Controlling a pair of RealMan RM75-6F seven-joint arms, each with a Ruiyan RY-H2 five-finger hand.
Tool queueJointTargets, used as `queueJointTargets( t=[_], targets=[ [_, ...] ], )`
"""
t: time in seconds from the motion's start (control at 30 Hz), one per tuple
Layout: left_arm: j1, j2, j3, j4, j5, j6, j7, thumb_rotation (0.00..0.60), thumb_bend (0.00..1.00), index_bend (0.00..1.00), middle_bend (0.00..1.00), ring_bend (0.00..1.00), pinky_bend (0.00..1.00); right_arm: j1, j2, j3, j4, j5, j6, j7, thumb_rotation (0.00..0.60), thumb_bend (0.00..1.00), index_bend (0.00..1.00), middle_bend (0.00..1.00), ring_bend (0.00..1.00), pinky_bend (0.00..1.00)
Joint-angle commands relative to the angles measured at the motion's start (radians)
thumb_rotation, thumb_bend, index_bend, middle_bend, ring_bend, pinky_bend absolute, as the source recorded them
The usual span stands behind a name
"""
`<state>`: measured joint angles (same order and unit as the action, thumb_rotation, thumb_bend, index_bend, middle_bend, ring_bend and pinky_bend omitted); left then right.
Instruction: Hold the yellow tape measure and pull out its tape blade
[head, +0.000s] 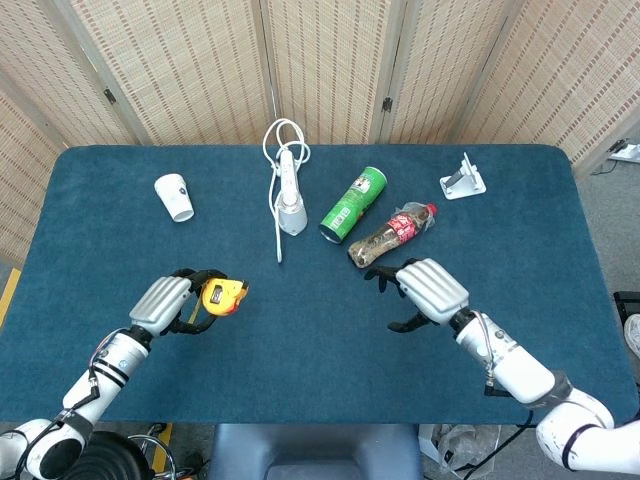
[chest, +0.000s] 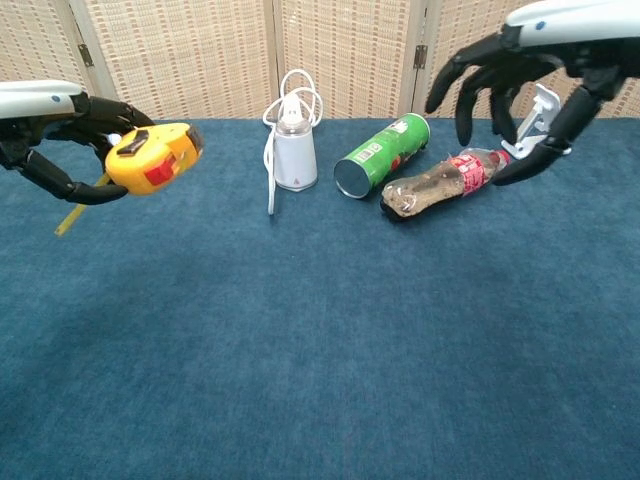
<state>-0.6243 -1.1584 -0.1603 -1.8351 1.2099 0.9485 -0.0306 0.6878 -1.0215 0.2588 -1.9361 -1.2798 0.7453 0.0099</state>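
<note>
A: Where is the yellow tape measure (chest: 152, 160)?
B: Lifted clear of the blue desk (head: 320, 350), gripped in the left robot hand (head: 172, 305), whose dark fingers curl around its back. A short stub of yellow tape blade (chest: 80, 207) hangs out below that hand.

A: And the other one?
B: The right robot hand (chest: 520, 75) hovers in the air with its fingers spread wide, holding nothing. In the head view it sits just in front of the bottle, well apart from the tape measure.

A: What about the containers?
B: A white paper cup (head: 174, 196) lies on its side at the far left; I cannot tell whether anything is in it. A green cylindrical can (chest: 381, 155) lies tipped over with its open end facing the front. Just beside it a plastic bottle (chest: 440, 183) with a red label lies flat, with brown contents inside.

A: Anything else?
B: A white corded device (chest: 293, 150) stands near the can, and a white phone stand (head: 462, 178) sits at the far right.
</note>
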Motion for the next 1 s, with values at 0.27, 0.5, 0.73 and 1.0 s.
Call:
queueJointTargets(
  t=[0.27, 0.5, 0.73, 1.0],
  targets=[
    [-0.027, -0.005, -0.036, -0.072, -0.097, 0.035, 0.095, 0.6, 0.42, 0.58, 0.53, 0.46, 0.21, 0.219, -0.06, 0.057, 0.065, 0.198, -0.208, 0.017, 0.6, 0.18, 0.32, 0.66, 0.78, 0.52],
    [-0.022, -0.002, -0.029, -0.111, -0.106, 0.06, 0.134, 0.6, 0.42, 0.58, 0.53, 0.46, 0.2, 0.34, -0.08, 0.052, 0.124, 0.256, -0.28, -0.017, 0.6, 0.18, 0.34, 0.81, 0.92, 0.78],
    [-0.012, 0.0, -0.019, -0.124, -0.097, 0.077, 0.139, 0.6, 0.42, 0.58, 0.53, 0.45, 0.19, 0.417, -0.092, 0.037, 0.146, 0.316, -0.301, -0.024, 0.6, 0.18, 0.37, 0.88, 0.99, 0.88],
    [-0.006, -0.01, -0.01, -0.13, -0.088, 0.085, 0.139, 0.6, 0.42, 0.58, 0.53, 0.45, 0.19, 0.451, -0.111, 0.041, 0.181, 0.347, -0.32, 0.036, 0.6, 0.18, 0.37, 0.9, 1.0, 0.9]
  ],
)
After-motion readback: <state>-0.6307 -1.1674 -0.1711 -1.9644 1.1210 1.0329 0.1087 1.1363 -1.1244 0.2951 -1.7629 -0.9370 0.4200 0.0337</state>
